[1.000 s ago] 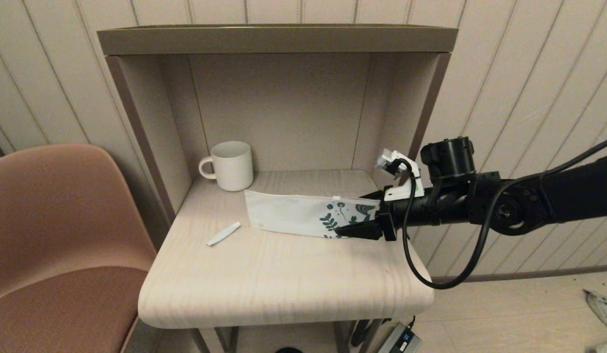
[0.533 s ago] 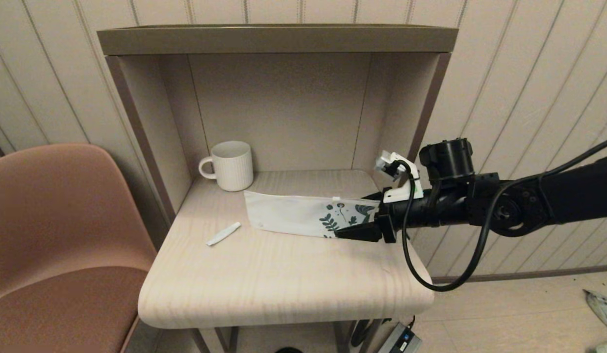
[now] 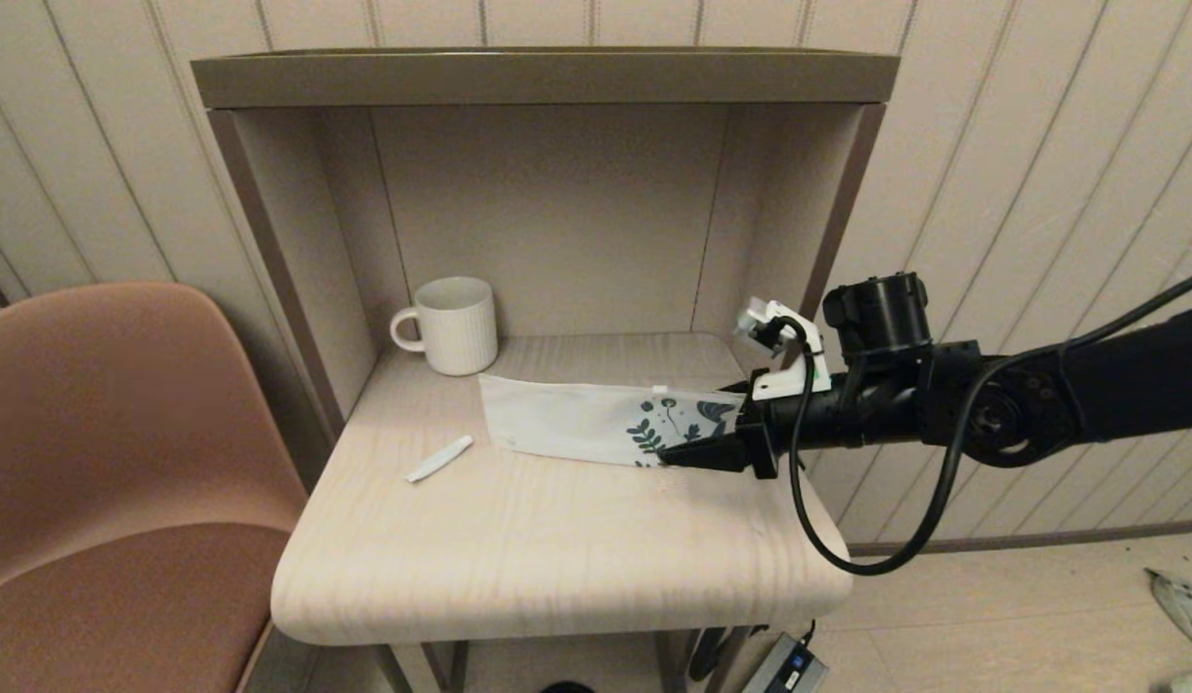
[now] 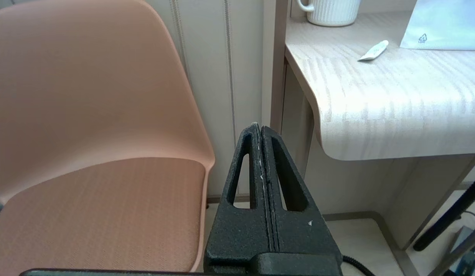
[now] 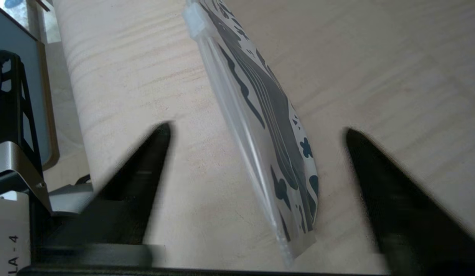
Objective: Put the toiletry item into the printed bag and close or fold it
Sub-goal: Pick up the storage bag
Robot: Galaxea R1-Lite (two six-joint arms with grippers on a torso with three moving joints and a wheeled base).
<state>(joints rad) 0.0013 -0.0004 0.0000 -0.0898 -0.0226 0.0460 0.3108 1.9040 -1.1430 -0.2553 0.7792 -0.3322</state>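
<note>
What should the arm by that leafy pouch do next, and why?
Probably close the right gripper on the printed bag: its open fingers already straddle the bag's printed end, which stands on its long edge on the table, with the toiletry item outside.

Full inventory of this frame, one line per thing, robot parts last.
printed bag: 1, white translucent with dark teal leaf print at its right end, standing on its long edge on the table, middle right
toiletry item: 1, white, slim, on the table left of the bag, apart from it
mug: 1, white ribbed, back left of the table, inside the alcove
table: 1, pale wood grain, under a brown-framed alcove
chair: 1, salmon pink, left of the table
power adapter: 1, grey, on the floor under the table's right edge
right gripper: 1, black, open, fingers either side of the bag's printed end
left gripper: 1, black, shut, parked low beside the chair
</note>
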